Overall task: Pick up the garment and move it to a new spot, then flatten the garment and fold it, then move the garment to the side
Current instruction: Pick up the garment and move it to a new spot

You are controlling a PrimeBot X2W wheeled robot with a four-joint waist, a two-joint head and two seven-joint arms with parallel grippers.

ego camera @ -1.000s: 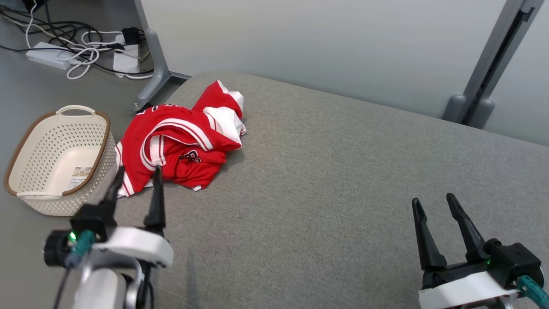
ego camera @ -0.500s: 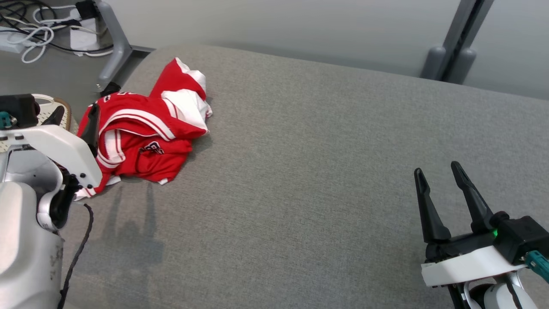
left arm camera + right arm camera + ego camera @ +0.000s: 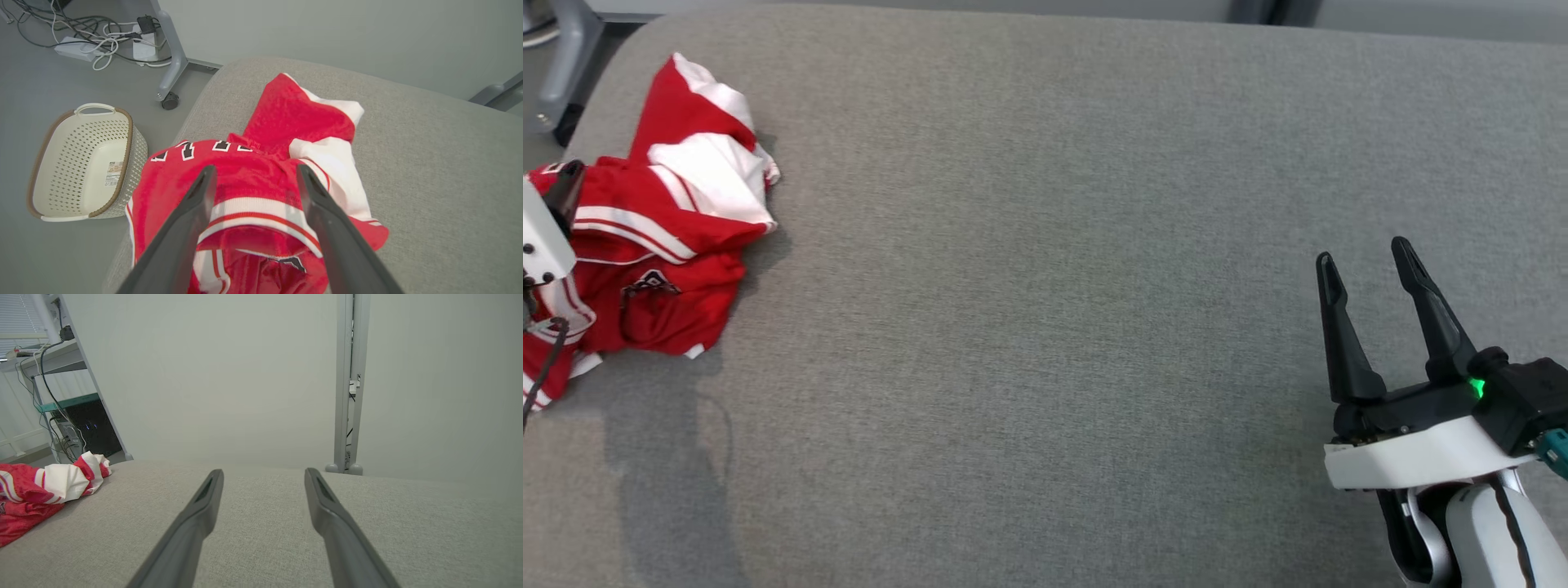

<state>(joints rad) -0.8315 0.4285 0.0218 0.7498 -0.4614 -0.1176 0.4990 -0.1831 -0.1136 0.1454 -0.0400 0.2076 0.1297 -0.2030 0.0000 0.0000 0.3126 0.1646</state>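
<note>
Status: the first step is in hand and no step is complete.

1. Far left, on the floor: a perforated cream basket (image 3: 137, 155) stands beside the grey padded surface (image 3: 1045, 327). I judge that it has no part in the present step.

2. Left end of the padded surface: the garment (image 3: 662, 237), a red jersey with white trim, lies in a crumpled heap near the edge. It is bunched, with layers turned over one another. It is neither flattened nor folded, and I judge that it has not been moved to a new spot.

3. The left gripper (image 3: 255, 167) is over the heap. Its fingers (image 3: 196, 204) are apart and straddle a raised red fold just above the white band. I cannot tell whether the tips touch the cloth. Nothing is clamped.

4. Centre: the surface is bare fabric. I judge this the likely area for laying the garment out.

5. Right end: the right gripper (image 3: 1362, 250) hovers over bare fabric, well apart from the garment. Its fingers are apart and hold nothing.

Remaining, in order:
- close the left fingers on the fold and lift;
- carry the garment to the new spot;
- spread it flat, which I expect needs both arms;
- fold it;
- move it to the side.
</note>
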